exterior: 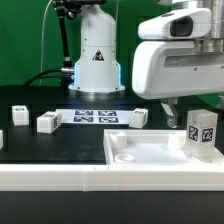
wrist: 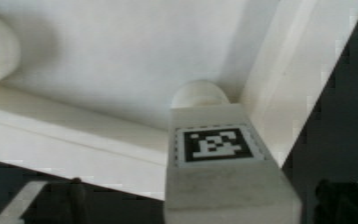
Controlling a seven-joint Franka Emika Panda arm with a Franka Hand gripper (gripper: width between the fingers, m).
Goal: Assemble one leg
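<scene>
A leg (exterior: 201,133), a chunky white post with marker tags, stands upright at the corner of the large white panel (exterior: 140,158) on the exterior view's right. In the wrist view the leg (wrist: 217,150) runs between my fingers with its rounded tip at the panel's corner socket (wrist: 201,94). My gripper (exterior: 192,118) straddles the leg from above. One finger (exterior: 168,108) stands apart from the leg with a gap showing. In the wrist view the gripper (wrist: 202,205) has a dark finger (wrist: 60,203) on one side, clear of the leg.
Loose legs lie on the black table: three toward the exterior view's left (exterior: 20,115) (exterior: 48,122) and one behind the panel (exterior: 134,118). The marker board (exterior: 97,117) lies at the back centre, in front of the robot base (exterior: 97,60).
</scene>
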